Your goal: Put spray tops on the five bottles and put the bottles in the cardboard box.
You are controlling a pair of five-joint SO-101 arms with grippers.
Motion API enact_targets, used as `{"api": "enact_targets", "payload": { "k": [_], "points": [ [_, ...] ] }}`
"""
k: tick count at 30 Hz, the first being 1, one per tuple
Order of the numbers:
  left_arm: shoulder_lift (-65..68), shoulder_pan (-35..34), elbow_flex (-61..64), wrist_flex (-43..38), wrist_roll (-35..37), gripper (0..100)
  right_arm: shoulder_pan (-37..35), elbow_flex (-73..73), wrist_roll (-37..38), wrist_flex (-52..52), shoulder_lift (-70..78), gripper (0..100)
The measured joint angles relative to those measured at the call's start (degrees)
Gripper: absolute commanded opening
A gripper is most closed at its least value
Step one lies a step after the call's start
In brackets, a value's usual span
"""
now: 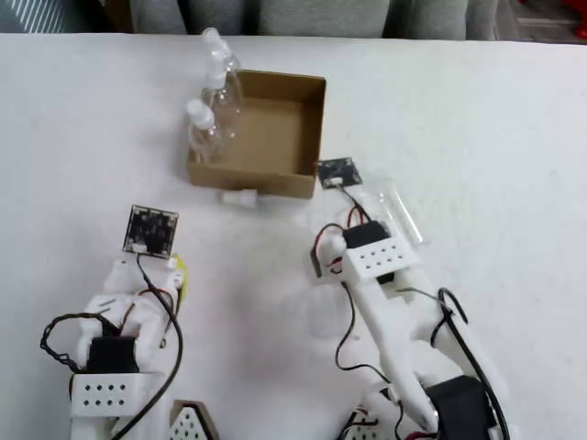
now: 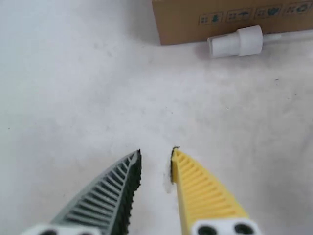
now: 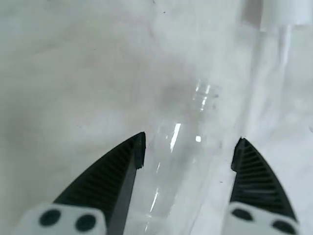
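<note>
The cardboard box [image 1: 275, 137] stands open at the table's middle back. Clear bottles with white spray tops [image 1: 213, 101] lean at its left wall. A loose white spray top [image 1: 238, 196] [image 2: 237, 41] lies just in front of the box. My left gripper [image 2: 156, 155] hovers over bare table short of that top, slightly open with nothing between its grey and yellow fingers. My right gripper [image 3: 188, 147] is wide open, its black fingers on either side of a clear uncapped bottle [image 3: 188, 132] lying on the table. Another spray top [image 3: 288, 12] with its tube lies beyond that bottle.
A clear bottle [image 1: 404, 213] lies on the white table [image 1: 495, 137] right of the right arm's wrist [image 1: 371, 252]. The box's front wall [image 2: 230, 17] stands close behind the loose top. Cables hang off both arms. Chair backs line the far edge.
</note>
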Motion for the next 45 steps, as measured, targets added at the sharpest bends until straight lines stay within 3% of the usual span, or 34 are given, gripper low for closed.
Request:
{"api": "enact_targets", "payload": {
  "k": [6,11,15,20,26,28,33,40,45],
  "points": [
    [0.0,0.0,0.0,0.0,0.0,12,-0.4,0.0,-0.3,-1.0,3.0,24.5],
    [0.0,0.0,0.0,0.0,0.0,12,-0.4,0.0,-0.3,-1.0,3.2,7.4],
    [0.0,0.0,0.0,0.0,0.0,12,-0.2,0.0,0.2,-1.0,3.2,4.5],
    [0.0,0.0,0.0,0.0,0.0,12,-0.2,-2.5,6.9,1.2,3.2,4.5],
    [0.0,0.0,0.0,0.0,0.0,12,1.3,-5.3,21.0,5.5,3.3,5.3],
    [0.0,0.0,0.0,0.0,0.0,12,2.0,-5.3,23.6,5.6,3.6,9.6],
    [0.0,0.0,0.0,0.0,0.0,12,4.0,-5.3,22.8,5.8,3.7,23.7],
    [0.0,0.0,0.0,0.0,0.0,12,4.9,-5.3,22.5,5.8,3.7,20.5],
    [0.0,0.0,0.0,0.0,0.0,12,4.9,-5.3,22.5,5.9,3.7,25.4]
  ]
}}
